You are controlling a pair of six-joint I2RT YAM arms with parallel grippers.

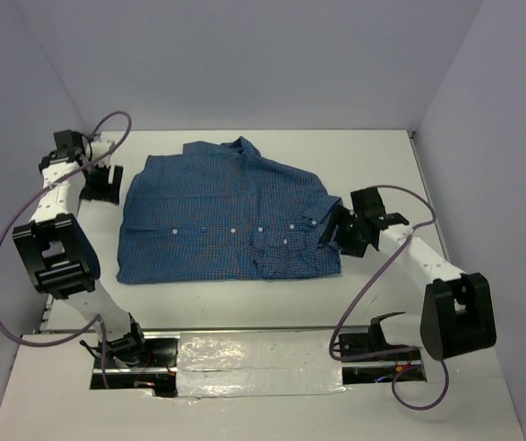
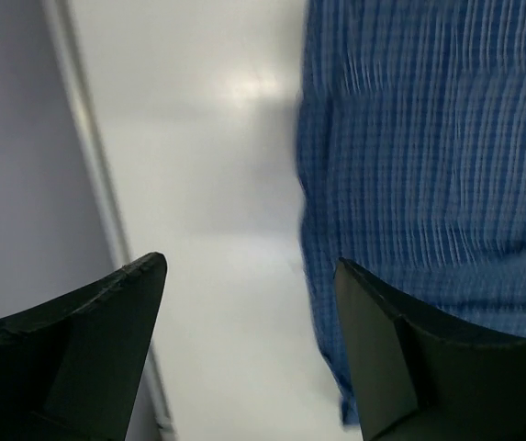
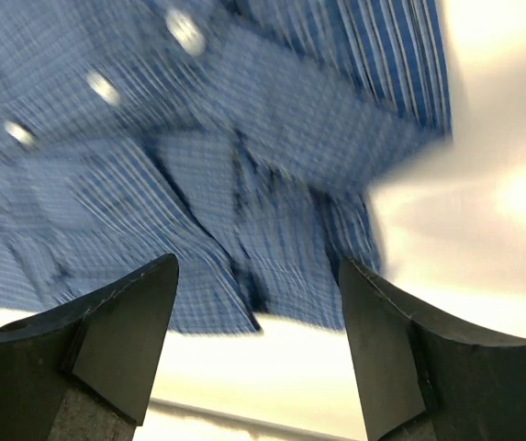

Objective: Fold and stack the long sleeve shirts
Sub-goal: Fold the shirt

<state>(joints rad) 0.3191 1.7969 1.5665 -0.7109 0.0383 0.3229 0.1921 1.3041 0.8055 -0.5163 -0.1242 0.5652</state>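
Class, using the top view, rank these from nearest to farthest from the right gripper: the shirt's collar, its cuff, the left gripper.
1. Cuff, beside the right gripper, at the right edge of the shirt.
2. Collar, at the far edge.
3. Left gripper, beyond the left edge.

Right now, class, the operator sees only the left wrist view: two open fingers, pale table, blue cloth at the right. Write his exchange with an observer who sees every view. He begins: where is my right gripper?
Observer: The right gripper is at the right edge of the shirt, beside a cuff.
Operator: Has it gripped any cloth?
Observer: No. In the right wrist view its fingers are spread apart, with the cloth lying loose beyond them.
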